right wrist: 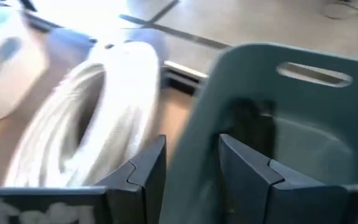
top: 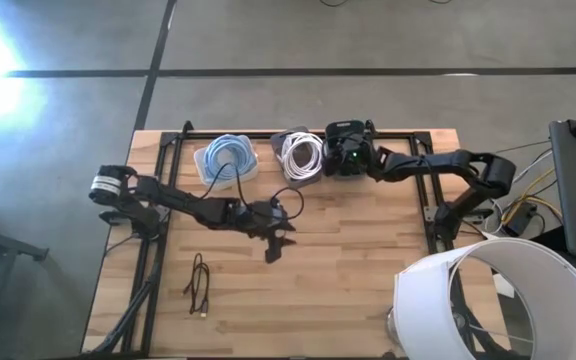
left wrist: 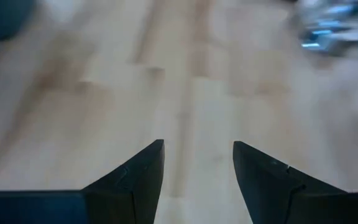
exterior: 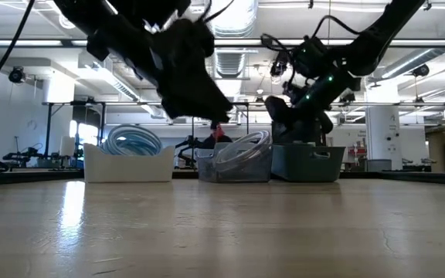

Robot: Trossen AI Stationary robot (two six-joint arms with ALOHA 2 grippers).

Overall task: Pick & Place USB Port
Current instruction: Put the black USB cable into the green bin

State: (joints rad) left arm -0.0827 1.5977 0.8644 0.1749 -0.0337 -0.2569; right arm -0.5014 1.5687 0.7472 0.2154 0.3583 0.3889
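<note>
A thin black USB cable (top: 200,285) lies loosely folded on the wood near the table's near-left part; no gripper touches it. My left gripper (top: 274,249) (left wrist: 197,144) hangs open over bare wood near the table's middle, right of the cable, holding nothing. My right gripper (top: 344,163) (right wrist: 191,142) is open above the grey-blue bin (exterior: 307,163) (right wrist: 303,124) at the far edge. In the right wrist view its fingers stand either side of the bin's left wall; touching cannot be told. Something dark (right wrist: 253,118) shows inside the bin.
Two more bins stand along the far edge: a white one with a blue cable coil (top: 226,156) (exterior: 134,142) and a clear one with a white cable coil (top: 303,154) (exterior: 242,151) (right wrist: 98,118). A large white lampshade-like drum (top: 498,300) overhangs the near-right corner.
</note>
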